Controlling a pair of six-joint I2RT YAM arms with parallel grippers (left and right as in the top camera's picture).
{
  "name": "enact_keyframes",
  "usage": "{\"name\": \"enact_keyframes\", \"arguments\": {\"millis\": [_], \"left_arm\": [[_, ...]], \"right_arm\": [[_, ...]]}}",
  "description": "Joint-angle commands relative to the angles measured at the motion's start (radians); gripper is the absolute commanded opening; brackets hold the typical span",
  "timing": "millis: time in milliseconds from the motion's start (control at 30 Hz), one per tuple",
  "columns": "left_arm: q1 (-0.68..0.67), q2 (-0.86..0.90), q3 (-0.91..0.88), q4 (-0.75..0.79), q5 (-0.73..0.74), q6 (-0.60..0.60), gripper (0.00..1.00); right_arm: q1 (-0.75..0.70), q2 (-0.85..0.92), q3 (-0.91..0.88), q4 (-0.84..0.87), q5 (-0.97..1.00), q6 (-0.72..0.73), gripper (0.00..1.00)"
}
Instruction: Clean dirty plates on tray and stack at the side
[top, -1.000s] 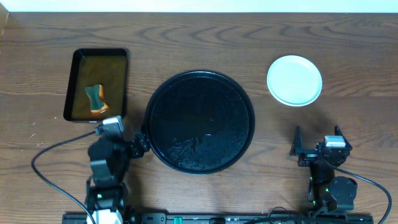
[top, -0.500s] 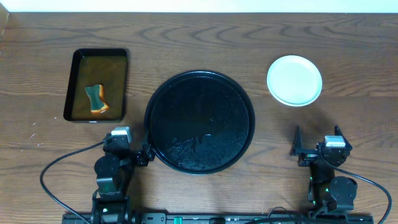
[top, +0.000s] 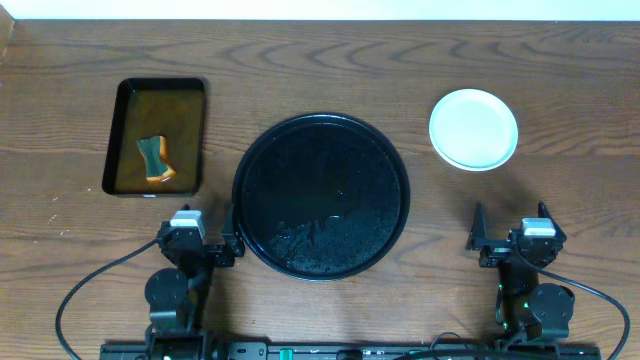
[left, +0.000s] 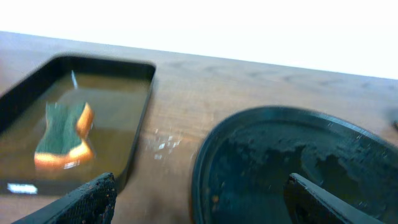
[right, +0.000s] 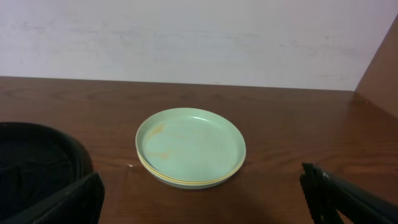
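At the left, the small rectangular tray (top: 117, 140) of brownish water sits where it was, the sponge (top: 154, 160) lying in it just as a second ago. The left gripper (top: 197, 238) is what has changed: a second ago it stood at the near edge of that small tray, and it has since drawn back toward its base. It now hangs above the table (top: 80, 220), just beside the near-left rim of the tray (top: 240, 190). In the left wrist view its fingers are spread wide, holding nothing.

The large round black tray has not shifted, and its floor shows wet streaks. The left wrist view is blurred.

To the right, well apart from the tray, the plates (top: 474, 129) rest stacked on the wood, unmoved. The right wrist view shows the pale top plate with a faint orange-brown trace inside its left edge, and a yellow rim beneath it. The right gripper (top: 511, 225) has stayed put near its base, fingers apart and empty.
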Motion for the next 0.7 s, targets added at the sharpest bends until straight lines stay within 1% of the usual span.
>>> {"name": "enact_keyframes", "arguments": {"millis": [0, 167, 500, 667], "left_arm": [[-0.021, -0.062, -0.009, -0.049, 0.006, 0.017, 0.86], [-0.042, -0.120, -0.009, -0.049, 0.006, 0.017, 0.86], [-0.056, -0.119, -0.009, -0.050, 0.004, 0.018, 0.86], [-0.072, -0.119, -0.009, -0.061, -0.114, 0.017, 0.86]], "right_arm": [[-0.005, -0.007, -0.003, -0.002, 0.010, -0.009, 0.99], [-0.005, -0.007, -0.003, -0.002, 0.010, -0.008, 0.99], [-0.005, -0.007, -0.003, -0.002, 0.010, -0.009, 0.99], [-0.005, -0.007, -0.003, -0.002, 0.010, -0.009, 0.99]]}}
